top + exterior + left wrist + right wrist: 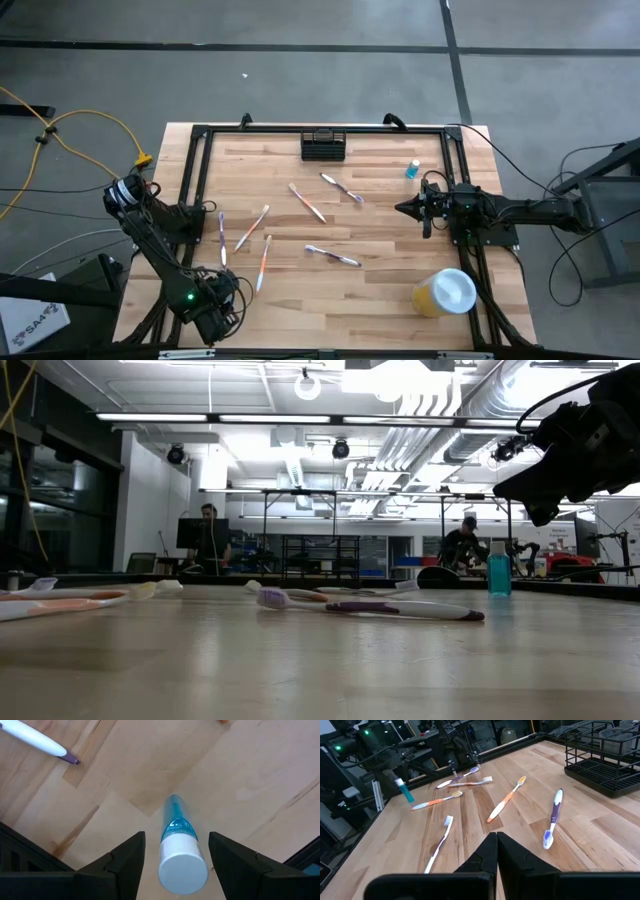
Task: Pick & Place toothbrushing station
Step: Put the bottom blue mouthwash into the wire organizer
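Surface [380, 290]: pale wood grain. Caddy [323, 146]: black. Cup [437, 296]: yellow, white lid. Tube [179, 847]: translucent blue, white cap.

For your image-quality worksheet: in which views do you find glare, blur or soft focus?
Low view: ceiling lights flare white, and the near tabletop is soft. Left wrist view: the white-capped blue tube blurs up close. High view: evenly lit, with no harsh shadows.

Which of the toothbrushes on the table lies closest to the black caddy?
The purple toothbrush just below the caddy in the high view; the orange one beside it and the other four lie farther off.
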Motion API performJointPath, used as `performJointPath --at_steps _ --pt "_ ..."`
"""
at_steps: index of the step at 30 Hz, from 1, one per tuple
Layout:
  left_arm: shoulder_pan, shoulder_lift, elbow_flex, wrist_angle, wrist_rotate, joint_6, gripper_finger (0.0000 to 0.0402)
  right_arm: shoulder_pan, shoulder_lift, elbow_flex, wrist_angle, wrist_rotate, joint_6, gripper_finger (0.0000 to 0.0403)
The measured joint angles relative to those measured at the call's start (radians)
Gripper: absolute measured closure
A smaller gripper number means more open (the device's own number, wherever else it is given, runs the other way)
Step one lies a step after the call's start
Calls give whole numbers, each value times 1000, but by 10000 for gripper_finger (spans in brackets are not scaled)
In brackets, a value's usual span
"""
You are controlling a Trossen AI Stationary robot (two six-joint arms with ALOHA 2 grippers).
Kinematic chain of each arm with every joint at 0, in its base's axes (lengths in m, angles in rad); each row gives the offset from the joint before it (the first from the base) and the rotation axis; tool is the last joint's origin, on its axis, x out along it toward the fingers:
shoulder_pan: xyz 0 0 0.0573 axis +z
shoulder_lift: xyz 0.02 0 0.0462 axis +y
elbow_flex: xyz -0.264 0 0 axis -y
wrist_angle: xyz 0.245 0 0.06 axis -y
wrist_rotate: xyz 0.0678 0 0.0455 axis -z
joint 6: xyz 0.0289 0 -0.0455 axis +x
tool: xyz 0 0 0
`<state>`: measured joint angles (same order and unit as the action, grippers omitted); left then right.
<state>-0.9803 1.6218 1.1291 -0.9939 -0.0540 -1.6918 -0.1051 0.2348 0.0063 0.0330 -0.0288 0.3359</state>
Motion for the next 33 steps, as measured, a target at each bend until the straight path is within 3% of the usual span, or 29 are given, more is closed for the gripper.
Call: performJointPath --at_steps 33 --pt "0 -18 0 -23 -3 2 193 0 0 0 0 0 0 401"
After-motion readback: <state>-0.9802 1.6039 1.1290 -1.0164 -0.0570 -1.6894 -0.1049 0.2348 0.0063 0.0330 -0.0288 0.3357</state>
